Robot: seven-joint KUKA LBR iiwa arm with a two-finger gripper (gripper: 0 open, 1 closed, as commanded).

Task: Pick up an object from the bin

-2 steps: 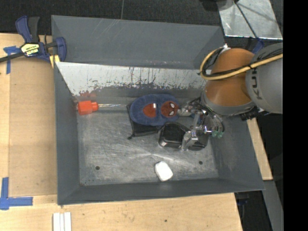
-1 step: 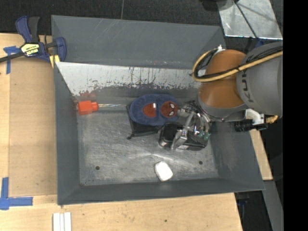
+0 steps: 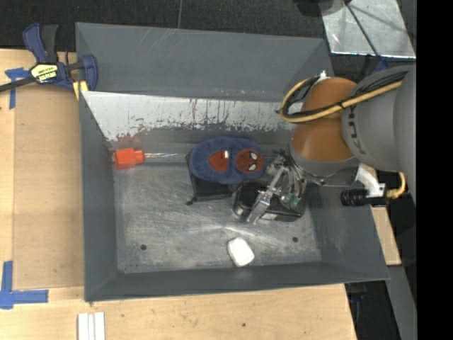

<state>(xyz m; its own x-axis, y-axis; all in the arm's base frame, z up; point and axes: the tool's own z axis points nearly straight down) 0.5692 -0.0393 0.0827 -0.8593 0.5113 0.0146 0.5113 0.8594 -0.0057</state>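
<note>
Below the blue cloth [image 3: 205, 163], the fingers [image 3: 263, 205] meet a black object [image 3: 247, 197]; opening unclear.

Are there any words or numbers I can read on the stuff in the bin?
None can be read.
The blue pouch has two red patches, with no letters on them.
The orange-capped tube, the white lump and the black thing by the hand show no writing.

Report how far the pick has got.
Done: nothing lifted; the blue pouch, orange-capped tube and white lump lie on the bin floor. In hand: the gripper is down beside a black thing right of centre; a grip cannot be told. Left: lifting one out.
</note>
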